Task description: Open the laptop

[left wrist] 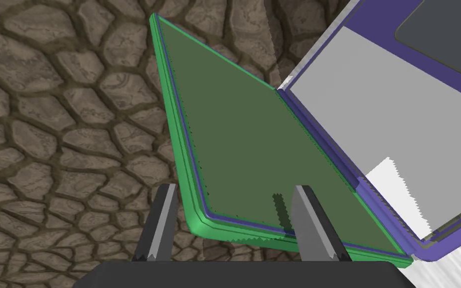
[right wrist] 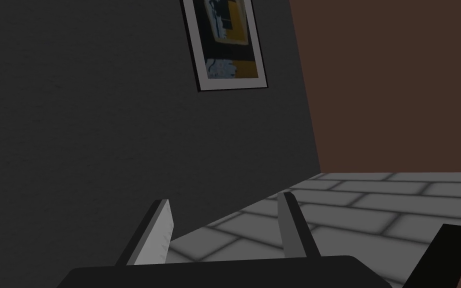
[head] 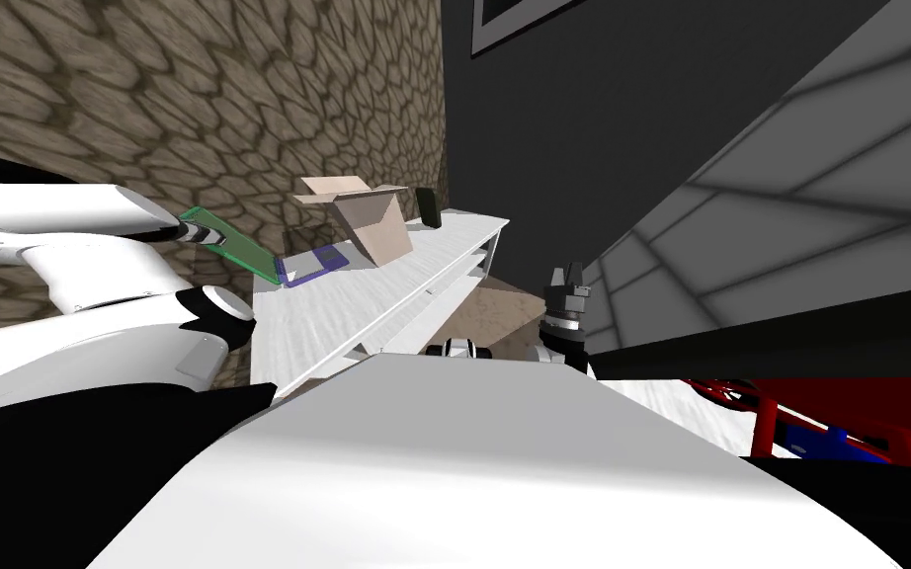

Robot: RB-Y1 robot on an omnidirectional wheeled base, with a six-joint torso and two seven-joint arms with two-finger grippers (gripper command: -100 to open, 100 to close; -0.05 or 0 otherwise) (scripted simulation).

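The laptop stands open on a white table (head: 365, 306). Its green lid (head: 231, 242) leans back past the table's end and its purple base (head: 313, 265) lies flat. My left gripper (head: 208, 234) is at the lid's free edge. Up close, the lid's inner face (left wrist: 244, 145) meets the purple base (left wrist: 374, 115) at the hinge. The left gripper (left wrist: 234, 189) is open. One finger (left wrist: 162, 220) sits just outside the lid's edge and the other lies over the inner face, with the lid's corner between them. My right gripper (head: 567, 282) hangs open and holds nothing beside the table (right wrist: 224, 205).
An open cardboard box (head: 365, 222) and a small dark object (head: 429, 207) stand farther along the table. A stone-patterned wall lies behind the laptop lid (left wrist: 64, 125). A red and blue object (head: 819, 430) sits low on my right.
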